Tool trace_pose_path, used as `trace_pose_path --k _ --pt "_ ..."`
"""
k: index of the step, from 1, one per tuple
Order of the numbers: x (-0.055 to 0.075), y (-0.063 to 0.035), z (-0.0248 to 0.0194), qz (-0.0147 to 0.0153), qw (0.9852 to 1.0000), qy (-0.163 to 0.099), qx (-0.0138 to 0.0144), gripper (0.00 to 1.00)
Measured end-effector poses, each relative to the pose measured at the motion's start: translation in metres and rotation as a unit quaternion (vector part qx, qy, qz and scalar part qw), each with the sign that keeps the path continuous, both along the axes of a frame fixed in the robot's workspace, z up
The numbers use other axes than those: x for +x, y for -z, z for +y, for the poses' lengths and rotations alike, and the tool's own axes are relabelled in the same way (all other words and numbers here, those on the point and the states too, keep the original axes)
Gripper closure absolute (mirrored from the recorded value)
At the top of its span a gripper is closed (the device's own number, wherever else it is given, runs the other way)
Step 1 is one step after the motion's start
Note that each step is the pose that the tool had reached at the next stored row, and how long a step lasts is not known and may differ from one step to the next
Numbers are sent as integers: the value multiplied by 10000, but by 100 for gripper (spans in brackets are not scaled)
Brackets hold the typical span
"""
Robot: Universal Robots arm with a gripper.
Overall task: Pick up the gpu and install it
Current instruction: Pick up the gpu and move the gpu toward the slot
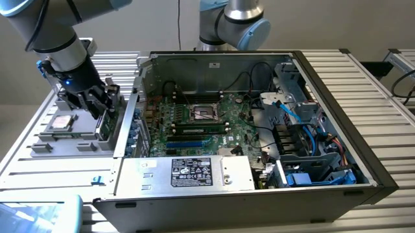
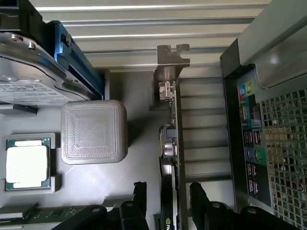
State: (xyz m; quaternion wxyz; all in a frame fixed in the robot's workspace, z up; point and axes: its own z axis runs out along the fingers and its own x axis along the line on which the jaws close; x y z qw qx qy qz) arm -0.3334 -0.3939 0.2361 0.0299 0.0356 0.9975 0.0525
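The gpu [image 2: 173, 143] stands on edge in a grey parts tray [image 2: 134, 110], seen edge-on, with its silvery end bracket [image 2: 170, 62] at the far end. My gripper [image 2: 169, 199] is open, one black finger [image 2: 139, 194] on each side of the card with gaps showing between pads and card. In the exterior view the gripper [image 1: 104, 115] hangs low over the tray [image 1: 45, 145] at the exterior view's left, just outside the open computer case, and the green card [image 1: 109, 130] shows beneath the fingers.
A cpu [image 2: 28, 163] and a silver hard drive [image 2: 24, 72] lie in the tray beside a grey block [image 2: 93, 132]. The case's rear port panel [image 2: 252, 143] stands close by the card. Inside the case lie the motherboard [image 1: 194, 121] and power supply [image 1: 194, 172]. A second arm [image 1: 233, 24] stands behind.
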Motion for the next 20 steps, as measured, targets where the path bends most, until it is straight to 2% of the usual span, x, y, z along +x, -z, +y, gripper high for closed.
trace_pose_path --k 3,7,9,11,13,15,20 --pt "24 20 0 0 10000 -1 7 50" --pt "31 22 0 -4 10000 0 33 50" --pt "30 25 -1 -6 10000 -1 83 50" --pt "29 27 -7 -8 9999 0 163 50" --pt "27 33 -14 -7 9998 0 206 50" --pt "27 47 -19 -9 9998 0 214 50" --pt "27 90 -21 -7 9998 0 213 50"
